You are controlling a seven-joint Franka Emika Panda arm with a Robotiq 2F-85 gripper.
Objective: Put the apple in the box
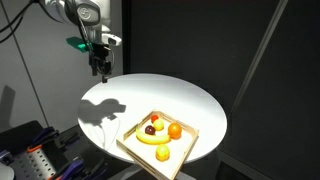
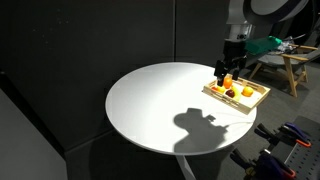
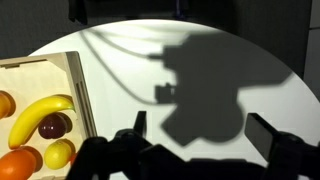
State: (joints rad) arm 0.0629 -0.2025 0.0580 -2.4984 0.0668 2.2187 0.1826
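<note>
The table [image 1: 185,100] is the biggest thing here: a round top, smooth and matte white, lit hard from above against dark walls. The arm's black shadow [image 3: 200,90] lies across it, sharp-edged.

The box [image 3: 80,90] is a shallow square tray of pale wood with low, straight rims. It sits at the table's edge, and in an exterior view one corner [image 1: 170,172] seems to jut past the rim.

The gripper [image 3: 201,122] hangs above the tabletop and away from the box. Its two dark fingers [image 3: 140,122] are spread wide, with nothing between them and only the shadowed top beneath. In the wrist view a broad stretch of bare white surface lies between it and the box's nearest wall.

Inside the box are these fruits:

- The banana [image 3: 35,115] is a smooth yellow crescent lying across the middle.
- The orange [image 3: 18,165] is round and glossy, cut off by the wrist view's lower edge.
- The lemon [image 3: 60,152] is a small yellow oval near the box wall.
- The plum [image 3: 54,125] is a very small, dark maroon ball. It is tucked into the banana's inner curve and touching it, with the lemon just below.
- A little red-orange fruit [image 1: 155,118] sits beyond the banana, toward the far rim.

Most of the fruits crowd together, with little bare wood between them.
</note>
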